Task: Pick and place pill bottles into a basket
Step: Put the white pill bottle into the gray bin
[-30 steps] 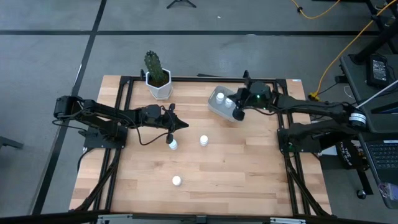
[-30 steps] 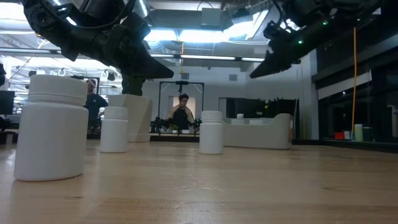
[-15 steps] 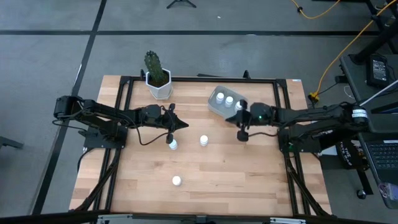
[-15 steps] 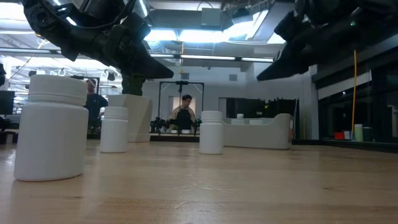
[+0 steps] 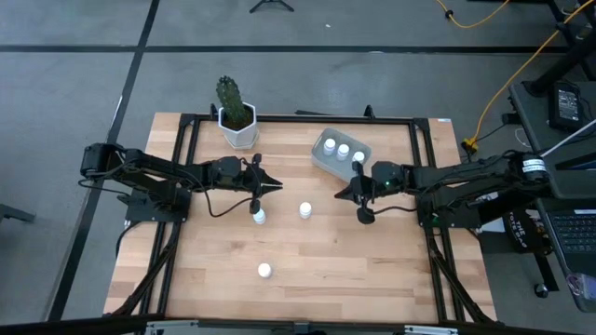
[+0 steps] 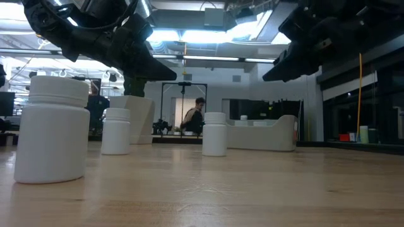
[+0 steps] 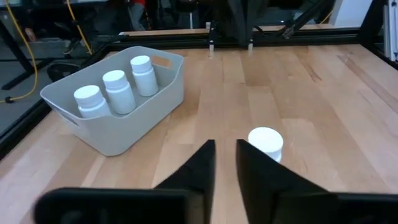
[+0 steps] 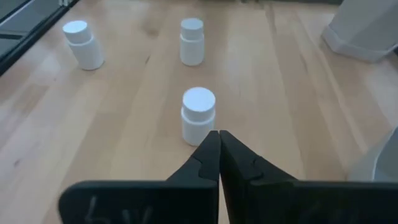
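Observation:
The grey basket [image 5: 321, 164] stands at the far middle of the table and holds three white pill bottles [image 5: 343, 150]; it also shows in the left wrist view [image 7: 118, 127]. Three more bottles stand on the wood: one in the middle [image 5: 305, 210], one to its left [image 5: 259, 217], one nearer the front [image 5: 264, 271]. My right gripper [image 5: 341, 194] is shut and empty, pointing toward the table's left, with the middle bottle [image 8: 199, 115] just ahead of its tips [image 8: 218, 134]. My left gripper [image 5: 276, 186] hovers left of the middle bottle [image 7: 265, 142], its fingers a narrow gap apart [image 7: 225, 149].
A white hexagonal pot with a cactus [image 5: 237, 119] stands at the far left of the table. A black frame [image 5: 186, 119] runs along the table's edges. In the low view a person [image 6: 194, 120] shows in the room beyond the table.
My right gripper has drawn away from over the basket toward the near edge, then toward the table's left, and now points at the middle bottle. A third bottle, earlier under the gripper, now stands uncovered in the basket.

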Robot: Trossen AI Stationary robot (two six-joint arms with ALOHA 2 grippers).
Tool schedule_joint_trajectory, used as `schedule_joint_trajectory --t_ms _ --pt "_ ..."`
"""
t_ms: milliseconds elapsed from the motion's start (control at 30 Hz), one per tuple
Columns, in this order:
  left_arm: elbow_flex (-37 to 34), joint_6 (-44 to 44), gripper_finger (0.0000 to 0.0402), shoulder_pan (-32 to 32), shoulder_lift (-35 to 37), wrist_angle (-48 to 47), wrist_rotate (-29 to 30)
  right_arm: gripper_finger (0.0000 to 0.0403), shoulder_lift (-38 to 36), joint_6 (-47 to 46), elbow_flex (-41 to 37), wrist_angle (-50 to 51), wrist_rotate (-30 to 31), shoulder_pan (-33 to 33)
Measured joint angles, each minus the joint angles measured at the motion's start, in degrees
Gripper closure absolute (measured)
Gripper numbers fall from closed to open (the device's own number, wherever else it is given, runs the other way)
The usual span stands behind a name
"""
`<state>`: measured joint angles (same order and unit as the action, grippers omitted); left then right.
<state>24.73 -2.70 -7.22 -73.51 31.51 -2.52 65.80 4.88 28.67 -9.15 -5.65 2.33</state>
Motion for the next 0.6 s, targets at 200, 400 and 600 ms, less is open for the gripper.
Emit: schedule_joint_trajectory --t_ms 200,400,600 --pt "0.00 0.00 0.0264 0.00 1.13 0.45 1.58 0.0396 2.03 -0.23 0.00 -0.72 0.00 0.00" --pt "0.00 0.47 0.0199 0.00 1.31 0.38 1.49 0.0396 2.55 -0.02 -0.02 -4.99 0.02 0.00" --pt "0.26 0.27 0.0175 0.19 4.10 -7.61 -6.60 0.0396 2.54 2.65 -0.02 -8.63 0.07 0.00"
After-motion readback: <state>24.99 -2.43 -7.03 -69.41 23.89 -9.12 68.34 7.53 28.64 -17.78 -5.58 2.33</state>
